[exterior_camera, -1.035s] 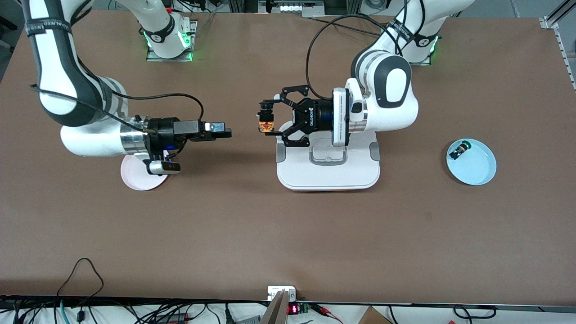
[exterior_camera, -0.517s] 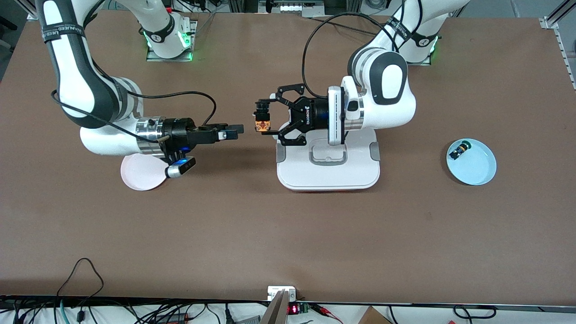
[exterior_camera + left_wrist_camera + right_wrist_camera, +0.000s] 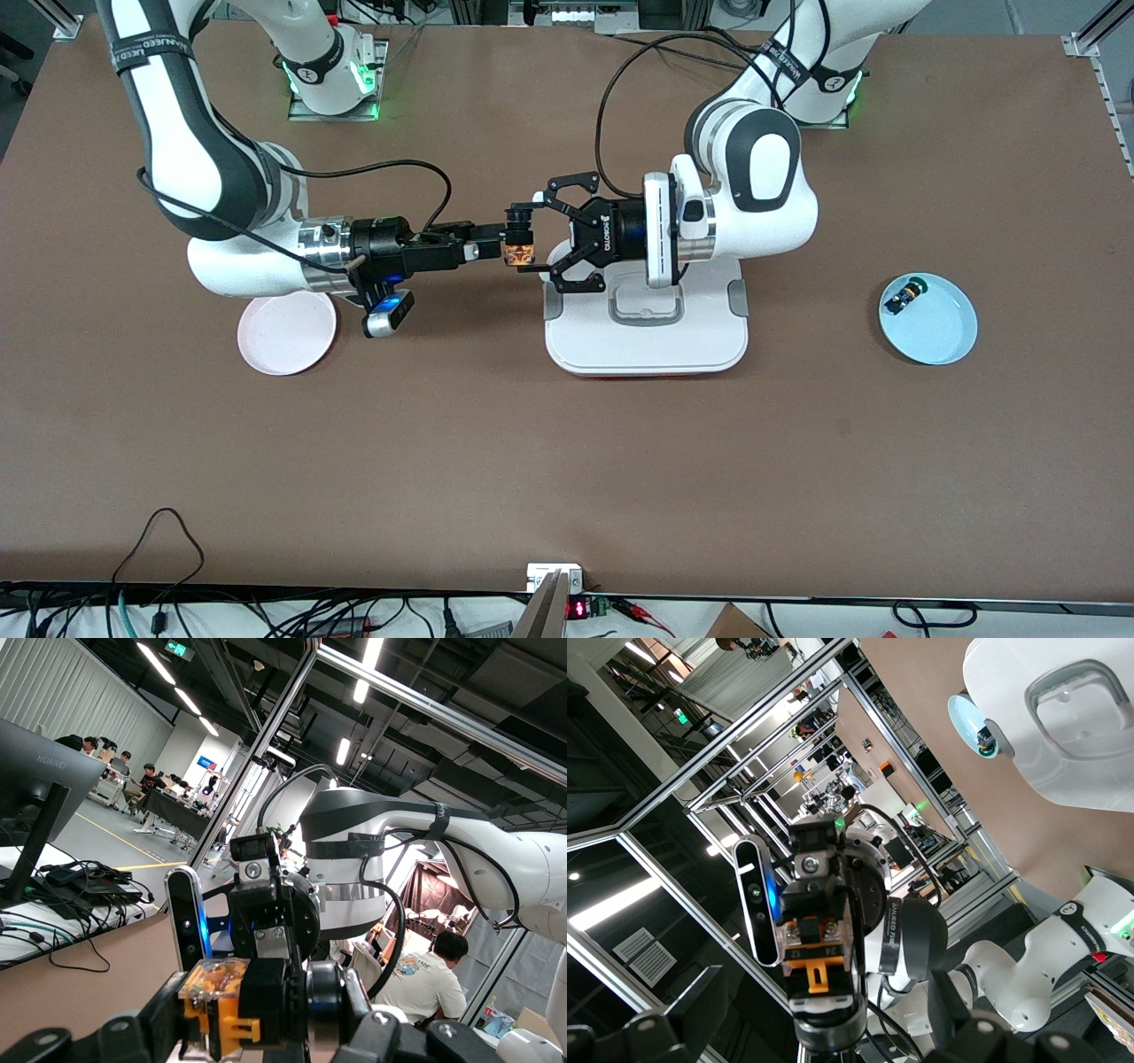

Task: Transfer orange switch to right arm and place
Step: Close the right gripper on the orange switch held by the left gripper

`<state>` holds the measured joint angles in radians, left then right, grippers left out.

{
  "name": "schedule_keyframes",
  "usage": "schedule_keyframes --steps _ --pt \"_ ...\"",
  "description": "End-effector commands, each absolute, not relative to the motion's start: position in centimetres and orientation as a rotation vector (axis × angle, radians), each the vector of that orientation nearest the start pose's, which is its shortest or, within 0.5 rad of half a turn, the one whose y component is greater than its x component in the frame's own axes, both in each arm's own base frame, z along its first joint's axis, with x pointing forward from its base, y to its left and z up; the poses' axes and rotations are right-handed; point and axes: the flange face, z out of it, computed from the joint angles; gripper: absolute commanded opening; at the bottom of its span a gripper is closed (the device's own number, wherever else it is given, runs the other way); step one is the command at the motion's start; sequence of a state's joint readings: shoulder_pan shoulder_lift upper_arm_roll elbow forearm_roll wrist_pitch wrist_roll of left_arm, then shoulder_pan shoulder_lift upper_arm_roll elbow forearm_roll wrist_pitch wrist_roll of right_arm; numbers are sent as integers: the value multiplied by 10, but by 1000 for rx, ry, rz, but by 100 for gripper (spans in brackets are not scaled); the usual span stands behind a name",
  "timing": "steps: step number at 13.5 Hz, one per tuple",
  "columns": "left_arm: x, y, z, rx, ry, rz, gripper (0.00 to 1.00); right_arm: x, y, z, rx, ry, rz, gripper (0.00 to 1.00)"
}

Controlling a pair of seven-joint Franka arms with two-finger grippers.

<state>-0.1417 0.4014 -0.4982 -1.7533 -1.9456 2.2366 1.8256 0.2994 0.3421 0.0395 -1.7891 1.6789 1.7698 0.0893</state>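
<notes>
The orange switch (image 3: 519, 251) is a small black block with an amber band. My left gripper (image 3: 524, 241), the wide black claw, is shut on it and holds it in the air beside the white box, toward the right arm's end. The left wrist view shows the switch (image 3: 217, 1001) pinched between the left gripper's (image 3: 266, 1005) dark fingers. My right gripper (image 3: 490, 239), long and slim, reaches level from the other end, its tips at the switch. In the right wrist view the switch (image 3: 819, 948) stands straight ahead of the right gripper (image 3: 824, 1043), whose fingers stand wide apart, open.
A white box with a grey handle (image 3: 647, 347) sits under the left wrist. A pink plate (image 3: 285, 338) lies under the right forearm. A pale blue plate (image 3: 941, 341) toward the left arm's end holds a small black part with a green cap (image 3: 905, 295).
My right arm has swung toward the left gripper, off the pink plate, until its fingertips reach the switch. My left gripper has stayed nearly still, holding the switch.
</notes>
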Motion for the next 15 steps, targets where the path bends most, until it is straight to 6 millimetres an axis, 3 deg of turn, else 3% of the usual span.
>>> schedule_keyframes --steps 1,7,11,13,15 --pt "558 -401 421 1409 -715 976 0 582 299 431 -1533 458 605 100" --pt "558 -401 421 1408 -706 977 0 582 301 434 -1532 447 602 88" --pt "558 -401 421 1409 -703 976 0 582 305 432 -1501 455 605 85" --pt "558 -401 421 1408 -702 976 0 583 305 431 -1494 457 603 74" --pt "558 -401 421 1409 -701 975 0 584 305 427 -1494 455 600 55"
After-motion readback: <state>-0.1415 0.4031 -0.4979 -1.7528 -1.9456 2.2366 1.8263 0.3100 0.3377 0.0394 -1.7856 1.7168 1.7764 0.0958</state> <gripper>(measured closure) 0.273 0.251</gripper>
